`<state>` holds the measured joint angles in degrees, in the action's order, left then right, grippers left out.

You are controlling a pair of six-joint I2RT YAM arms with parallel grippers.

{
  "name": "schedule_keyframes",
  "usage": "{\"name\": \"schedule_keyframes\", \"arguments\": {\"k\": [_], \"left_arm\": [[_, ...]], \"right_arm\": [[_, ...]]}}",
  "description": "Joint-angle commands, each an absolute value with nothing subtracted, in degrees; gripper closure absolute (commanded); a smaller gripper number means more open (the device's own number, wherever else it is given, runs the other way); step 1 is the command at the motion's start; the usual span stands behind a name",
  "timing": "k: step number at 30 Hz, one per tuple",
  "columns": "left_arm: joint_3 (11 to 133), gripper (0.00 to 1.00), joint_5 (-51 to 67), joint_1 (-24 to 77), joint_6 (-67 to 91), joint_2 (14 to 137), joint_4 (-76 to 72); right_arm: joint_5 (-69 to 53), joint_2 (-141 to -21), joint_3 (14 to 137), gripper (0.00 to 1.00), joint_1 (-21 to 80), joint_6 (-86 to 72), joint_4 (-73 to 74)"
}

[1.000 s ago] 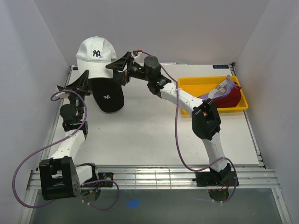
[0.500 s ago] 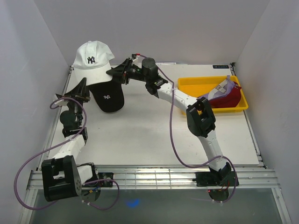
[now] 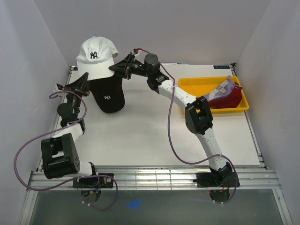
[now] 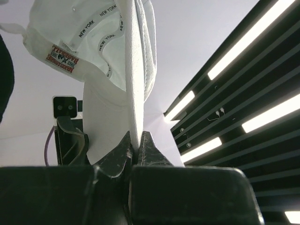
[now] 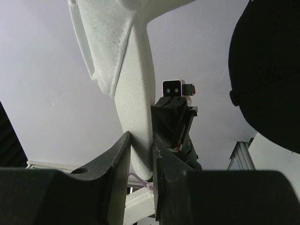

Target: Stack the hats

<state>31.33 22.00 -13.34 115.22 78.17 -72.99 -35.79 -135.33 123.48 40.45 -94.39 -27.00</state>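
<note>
White table (image 3: pixel 154 136), far left: white fabric cap (image 3: pixel 96 57) held above black cap (image 3: pixel 108 96).
Left gripper (image 3: pixel 86 79) pinched on its thin stitched edge; right gripper (image 3: pixel 116 69) clamped on its curved ribbed rim.

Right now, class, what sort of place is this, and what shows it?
Probably a robot lab test cell: plain white panel walls box in a white flat tabletop, black-and-white left robot arm and right robot arm are mounted on its ribbed metal rail, under long ceiling strip lights.
</note>
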Motion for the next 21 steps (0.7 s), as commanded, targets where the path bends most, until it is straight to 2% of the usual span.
{"name": "schedule_keyframes", "arguments": {"k": [1,21], "left_arm": [[34.7,1.00,33.4,-13.0,127.4,80.2,-83.3],[43.9,1.00,40.1,-17.4,125.3,88.3,-88.4]], "right_arm": [[-38.7,-136.7,127.0,0.86,40.4,-91.0,-27.4],[-39.0,-143.3,133.2,0.89,39.6,-89.3,-28.5]]}}
